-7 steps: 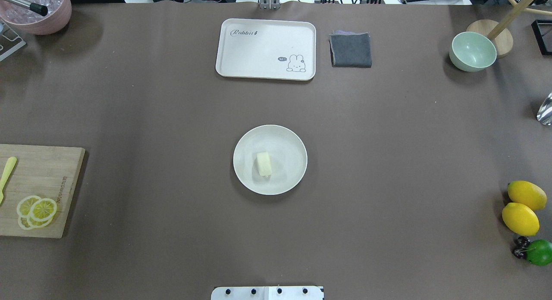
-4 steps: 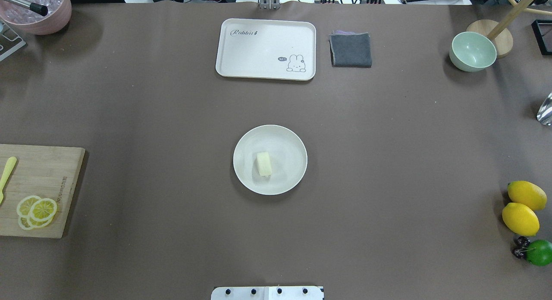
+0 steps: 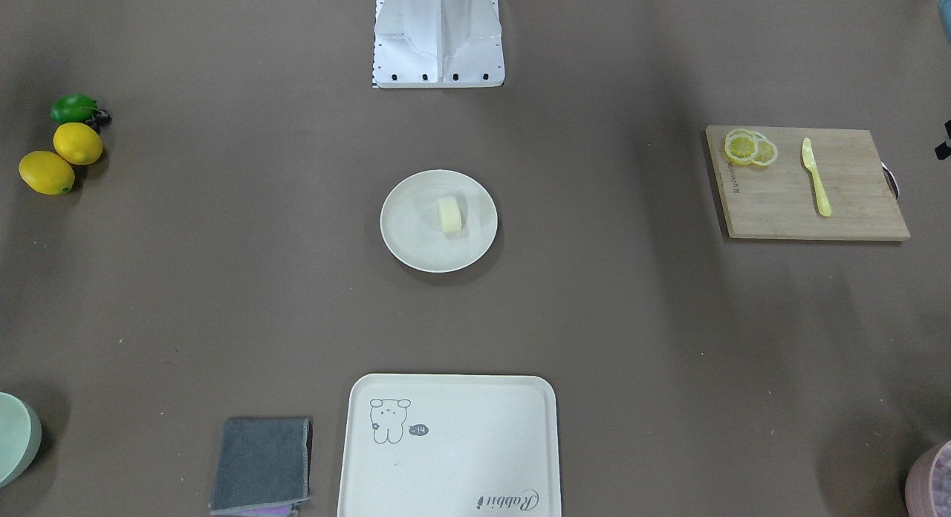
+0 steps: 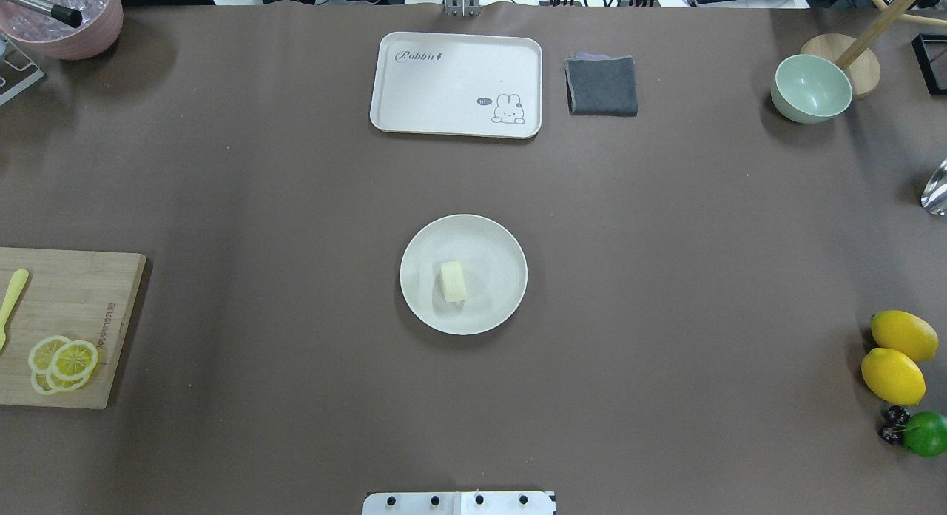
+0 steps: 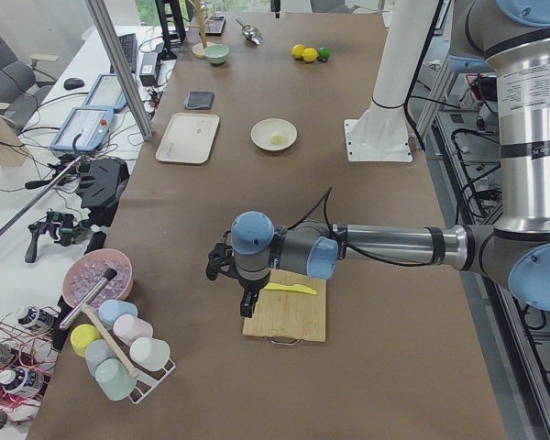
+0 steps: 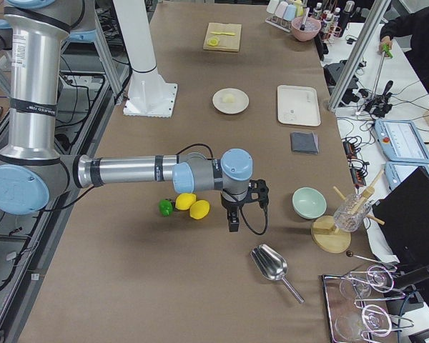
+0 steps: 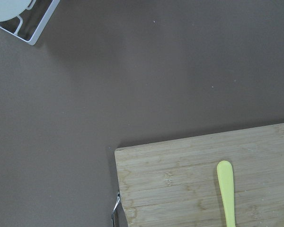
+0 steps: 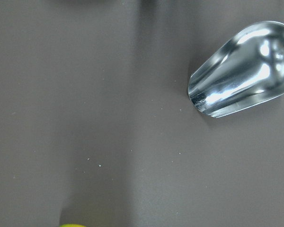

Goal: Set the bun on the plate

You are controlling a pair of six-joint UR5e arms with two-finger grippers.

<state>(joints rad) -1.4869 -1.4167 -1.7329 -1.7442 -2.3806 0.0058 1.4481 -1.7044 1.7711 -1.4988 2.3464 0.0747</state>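
Observation:
The pale cream bun [image 4: 452, 281] lies on the round off-white plate [image 4: 492, 278] at the middle of the table, a little left of the plate's centre. From across the table the bun [image 3: 449, 215] also rests inside the plate [image 3: 412, 231]. My left gripper [image 5: 246, 304] hangs over the table's left end by the cutting board, far from the plate. My right gripper [image 6: 233, 223] hangs over the right end beside the lemons. Both show only in the side views, and both are open.
A wooden cutting board [image 4: 74, 308] with lemon slices [image 4: 63, 361] and a yellow knife [image 7: 227, 189] lies at the left. Two lemons [image 4: 895, 356] and a lime [image 4: 925, 432] sit at the right, near a metal scoop [image 8: 241, 87]. At the back are a cream tray [image 4: 444, 86], a grey cloth [image 4: 602, 86] and a green bowl [image 4: 811, 88].

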